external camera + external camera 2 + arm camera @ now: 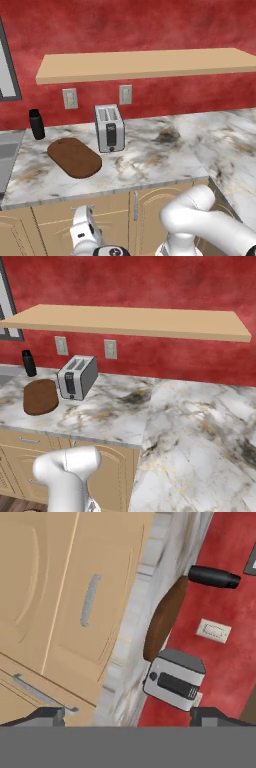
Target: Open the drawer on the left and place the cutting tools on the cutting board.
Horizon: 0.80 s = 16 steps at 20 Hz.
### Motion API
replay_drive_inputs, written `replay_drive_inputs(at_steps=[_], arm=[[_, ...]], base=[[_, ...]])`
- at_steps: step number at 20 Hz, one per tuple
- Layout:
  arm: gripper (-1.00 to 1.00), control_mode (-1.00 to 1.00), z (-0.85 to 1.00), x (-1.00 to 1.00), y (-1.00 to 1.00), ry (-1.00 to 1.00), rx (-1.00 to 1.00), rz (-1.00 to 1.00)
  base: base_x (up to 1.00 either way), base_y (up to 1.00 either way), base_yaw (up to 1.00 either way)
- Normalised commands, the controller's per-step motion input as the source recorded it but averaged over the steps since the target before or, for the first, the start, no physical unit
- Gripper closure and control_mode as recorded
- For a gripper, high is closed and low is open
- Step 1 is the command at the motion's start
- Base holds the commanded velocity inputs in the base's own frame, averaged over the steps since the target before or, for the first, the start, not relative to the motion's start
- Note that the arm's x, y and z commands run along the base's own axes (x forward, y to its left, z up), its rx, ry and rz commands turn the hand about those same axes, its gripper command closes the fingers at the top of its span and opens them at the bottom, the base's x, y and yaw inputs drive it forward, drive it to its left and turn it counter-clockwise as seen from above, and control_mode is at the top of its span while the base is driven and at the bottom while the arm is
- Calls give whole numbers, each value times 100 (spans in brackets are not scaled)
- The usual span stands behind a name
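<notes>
Left base view, reading from the left: a dark bottle (36,124) stands at the back of the bench (150,160). Just to its right the cutting board (74,157) lies flat and bare, angled across the marble, which I take to be the landing spot kept free for the tools. A toaster (109,128) stands beside the board's far end, very near it, though I cannot tell whether they touch. Right of that the marble runs on under a long wooden shelf (145,64).

My arm is folded low in front of the cabinets, below bench height. That makes sense, since the first job is the drawer front and not anything on top.

Hand view is rolled, so the cabinet run climbs the picture. On the left is an arched cabinet door (25,567). Next comes the drawer (107,572), shut, with its silver bar handle (90,600) lying parallel to the bench edge. The pincer (129,718) has its two tips spread wide and grips nothing. It is well short of that handle and aimed past it toward the bench edge, so I judge the approach is not lined up yet.

I take the cutting tools to be inside the drawer, hidden behind its closed front, so I cannot say how they lie or which way the knife points. Only the very ends of the pincer's tips rise into the picture, so their pads are cut off. A second bar handle (42,694) at lower left belongs to a panel I cannot fully make out.
</notes>
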Motion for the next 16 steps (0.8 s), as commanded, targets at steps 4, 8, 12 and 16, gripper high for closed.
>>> replay_drive_inputs(at_steps=[4, 8, 12, 16], arm=[[-100, -100, -56, 35, 34, -1, -2, 0], [-100, -100, -46, 31, 16, -6, 0, 0], [-100, -100, -37, 30, 6, -6, 0, 0], [-100, -100, -21, 30, 0, -9, 0, 0]], base=[[0, 0, 0], [0, 0, 0], [0, 0, 0], [0, 0, 0]])
